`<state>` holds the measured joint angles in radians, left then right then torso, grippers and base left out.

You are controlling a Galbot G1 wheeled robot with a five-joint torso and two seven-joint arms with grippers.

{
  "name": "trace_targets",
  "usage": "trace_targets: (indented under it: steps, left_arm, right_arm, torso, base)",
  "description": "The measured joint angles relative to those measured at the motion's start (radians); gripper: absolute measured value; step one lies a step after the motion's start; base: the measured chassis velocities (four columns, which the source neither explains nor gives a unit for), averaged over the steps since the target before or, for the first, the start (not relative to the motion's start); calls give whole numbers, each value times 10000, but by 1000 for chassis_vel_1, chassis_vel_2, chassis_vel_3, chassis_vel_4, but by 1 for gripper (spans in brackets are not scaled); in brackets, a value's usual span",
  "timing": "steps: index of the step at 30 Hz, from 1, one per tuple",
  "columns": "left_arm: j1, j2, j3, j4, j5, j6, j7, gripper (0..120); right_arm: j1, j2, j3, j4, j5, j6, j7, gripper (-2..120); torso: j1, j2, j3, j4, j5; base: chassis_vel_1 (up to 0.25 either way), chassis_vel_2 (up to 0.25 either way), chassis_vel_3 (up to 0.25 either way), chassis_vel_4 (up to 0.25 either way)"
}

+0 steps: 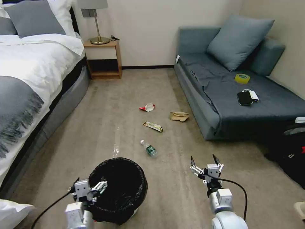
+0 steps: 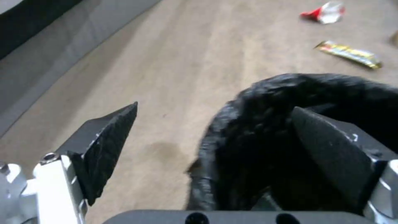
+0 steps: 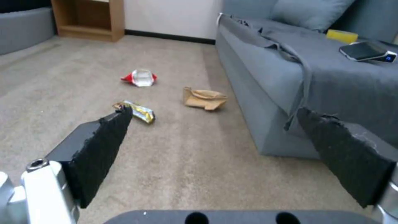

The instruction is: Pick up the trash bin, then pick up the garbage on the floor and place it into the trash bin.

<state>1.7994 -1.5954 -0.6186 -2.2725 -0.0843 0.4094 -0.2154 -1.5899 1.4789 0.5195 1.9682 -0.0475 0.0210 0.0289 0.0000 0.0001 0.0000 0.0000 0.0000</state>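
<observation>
Trash bin (image 1: 122, 187) sits on the carpet (image 1: 178, 190) at the robot's near left, black liner bag bunched over the rim. Left gripper (image 1: 90, 187) is at the bin's near-left rim, fingers spread wide. In the left wrist view one finger (image 2: 327, 149) is inside the rim against the liner, the other finger (image 2: 110, 137) outside over bare carpet, so the bin wall (image 2: 232, 146) lies between them (not clamped; a gap shows on the outer side).

Garbage is spread on the carpet beyond the bin:
- clear bottle (image 1: 149, 148) with green label and white cap, nearest, lying on its side
- yellow-gold wrapper (image 1: 152, 126) just past it
- brown paper piece (image 1: 179, 116) to the right, near the sofa (image 1: 222, 95) base
- red-and-white packet (image 1: 147, 107) farthest out

Right gripper (image 1: 206, 164) hovers above the carpet right of the bin, fingers wide apart, nothing between them; the bottle is ahead and to its left, well apart.

On the sofa: yellow tape roll (image 1: 242, 78) and black phone (image 1: 245, 98). Bed (image 1: 28, 79) along the left.
</observation>
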Motion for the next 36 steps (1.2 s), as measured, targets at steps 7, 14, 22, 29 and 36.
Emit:
trace_targets:
  steps: [7, 14, 22, 29, 36]
  left_arm:
    - [-513, 143, -217, 325, -501, 1232, -52, 100]
    - [-1039, 160, -128, 1303, -812, 1789, 107, 100]
    - [-1383, 188, -153, 1643, -1232, 2063, 304, 81]
    - [-1377, 197, -182, 1770, -1381, 2040, 406, 55]
    - [-1221, 186, -202, 1875, -1412, 1990, 444, 29]
  right_arm:
    - [-56, -9, -7, -74, 57, 141, 32, 100]
    - [-123, -8, 93, -274, 199, 381, 77, 100]
    - [-21, -22, 189, -438, 364, 436, 187, 100]
    - [23, -37, 179, -539, 463, 434, 295, 100]
    - [-9, -276, 173, -497, 734, 210, 465, 100]
  torso:
    - [0, -1, 0, 0, -1]
    - [0, -1, 0, 0, 0]
    - [0, -1, 0, 0, 4]
    - [0, 0, -1, 1, 9]
    - [-1, 2, -3, 3, 12]
  base:
    - [0, 0, 0, 0]
    - [0, 0, 0, 0]
    - [0, 0, 0, 0]
    - [0, 0, 0, 0]
    - [0, 0, 0, 0]
